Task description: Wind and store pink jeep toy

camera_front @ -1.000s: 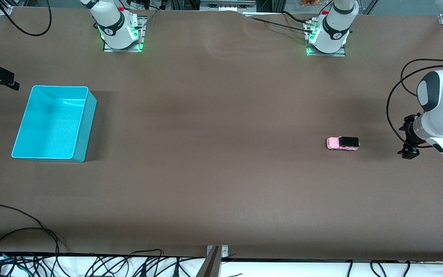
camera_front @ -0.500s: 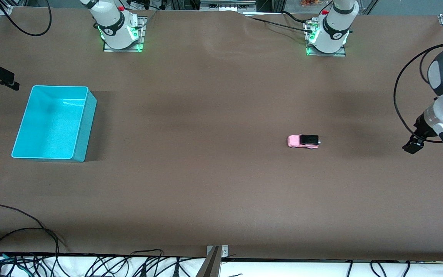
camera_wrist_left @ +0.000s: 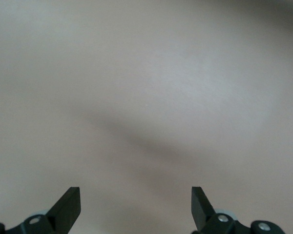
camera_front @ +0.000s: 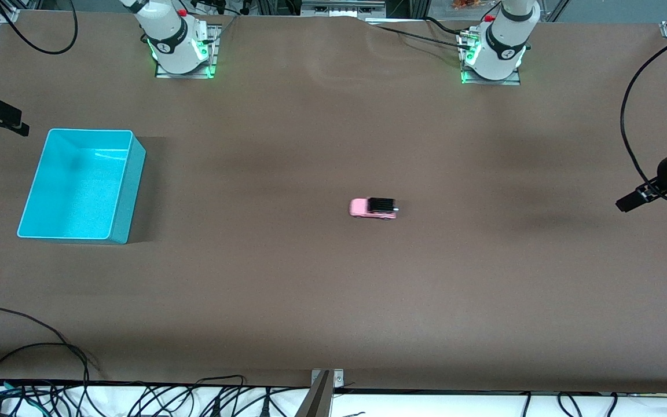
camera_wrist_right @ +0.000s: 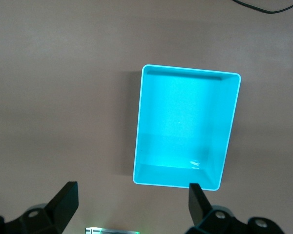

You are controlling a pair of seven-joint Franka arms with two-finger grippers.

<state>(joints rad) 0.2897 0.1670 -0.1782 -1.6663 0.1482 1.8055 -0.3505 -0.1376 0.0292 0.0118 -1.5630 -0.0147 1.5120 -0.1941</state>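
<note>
The brown tabletop spans the whole scene, with both arm bases standing along its edge farthest from the front camera. The turquoise bin sits at the right arm's end of the tabletop, upright and with nothing in it; the right wrist view looks straight down into it. The left arm reaches in at its own end of the tabletop, and the left claw hangs above bare surface there, well apart from the toy; in the left wrist view its two fingers stand spread wide with nothing between them. The right claw hovers high over the bin, its fingers likewise spread and empty. The pink jeep toy stands on its wheels near the middle of the tabletop, between the bin and the left claw, its pink nose pointing toward the bin, touched by neither claw.
</note>
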